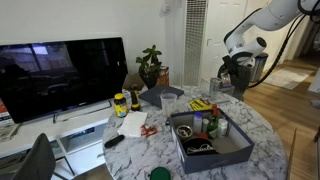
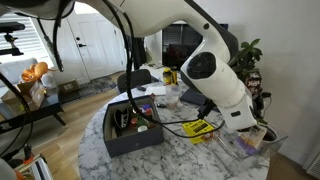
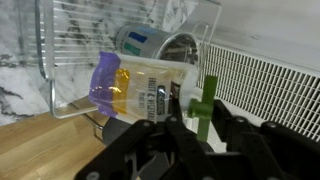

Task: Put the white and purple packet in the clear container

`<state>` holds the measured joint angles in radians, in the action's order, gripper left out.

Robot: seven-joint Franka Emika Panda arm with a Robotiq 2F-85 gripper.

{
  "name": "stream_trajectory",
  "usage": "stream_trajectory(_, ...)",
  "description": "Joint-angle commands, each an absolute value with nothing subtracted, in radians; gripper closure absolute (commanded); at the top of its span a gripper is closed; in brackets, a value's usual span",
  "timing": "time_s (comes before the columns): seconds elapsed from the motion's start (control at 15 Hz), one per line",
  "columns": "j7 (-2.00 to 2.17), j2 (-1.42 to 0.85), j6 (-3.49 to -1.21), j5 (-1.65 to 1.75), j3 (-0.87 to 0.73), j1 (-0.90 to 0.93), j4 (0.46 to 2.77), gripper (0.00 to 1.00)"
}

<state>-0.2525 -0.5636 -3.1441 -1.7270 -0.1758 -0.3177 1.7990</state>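
In the wrist view my gripper [image 3: 188, 112] comes in from the bottom and is shut on the white and purple packet [image 3: 135, 88], gripping its near edge. The packet hangs at the open mouth of the clear container [image 3: 75, 60], a see-through box with ribbed walls standing upright. A metal can [image 3: 158, 45] lies inside the box behind the packet. A thin green piece [image 3: 206, 100] stands upright by the fingers. In an exterior view the gripper [image 1: 237, 72] hovers over the container [image 1: 222, 88] at the table's far edge.
A grey-blue tray [image 1: 225, 152] of items sits mid-table, and also shows in an exterior view as the tray [image 2: 135, 140]. A yellow packet [image 2: 200, 128], a drinking glass [image 1: 168, 103], a plant [image 1: 150, 65] and a television [image 1: 60, 75] are nearby. A white radiator [image 3: 265, 85] lies beyond the table edge.
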Motion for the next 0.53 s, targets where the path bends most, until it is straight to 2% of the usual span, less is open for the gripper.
stream_trajectory(0.0, -0.209, -0.54, -3.106, -1.754, -0.165, -0.337, 1.829, 0.89)
stream_trajectory(0.47, -0.136, -0.469, -3.062, -1.628, -0.158, -0.328, 1.946, 0.89)
